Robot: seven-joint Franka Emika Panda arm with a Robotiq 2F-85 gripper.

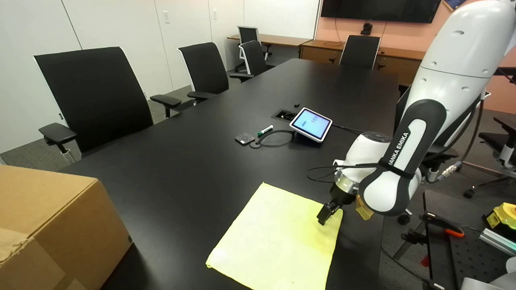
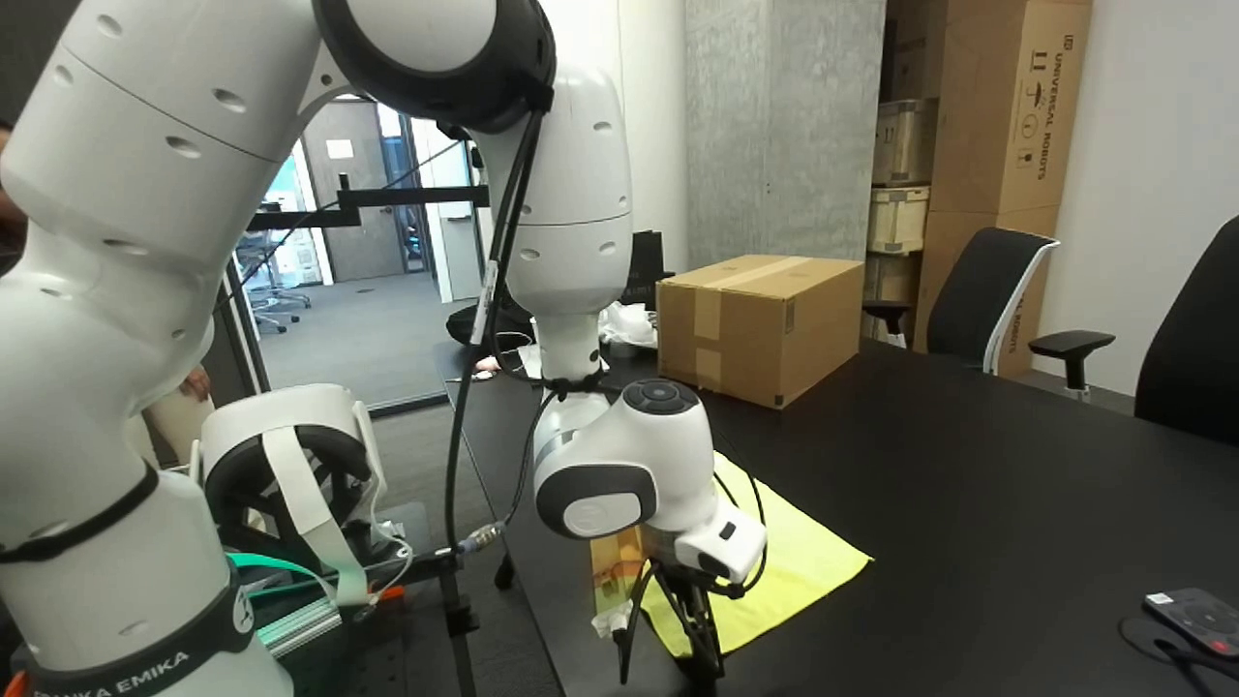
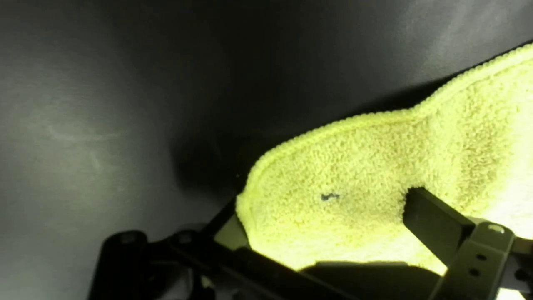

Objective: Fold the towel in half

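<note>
Cloth towel point(image 3: 358, 166) (quite nubbly), smooth tabletop point(image 1: 177, 181), matt cardboard box point(image 2: 755, 334).

The arm point(image 1: 455, 88) is glossy white, with oval recesses point(image 2: 182, 147), rounded black joint covers point(image 1: 431, 112), strapped black cables point(image 2: 508, 208), white "EMIKA" lettering point(image 2: 150, 676) on a dark band point(image 2: 206, 639) and a black gripper point(image 3: 322, 200).

Office meeting room. In exterior view: long black table point(image 1: 177, 177), office chairs point(image 1: 96, 96) along left side, another chair point(image 1: 360, 51) at far end. Far wall point(image 1: 407, 36): dark screen point(image 1: 381, 9), small camera point(image 1: 366, 28) below. Tilted tablet point(image 1: 311, 124) mid-table, beside cable recess point(image 1: 283, 115).
</note>
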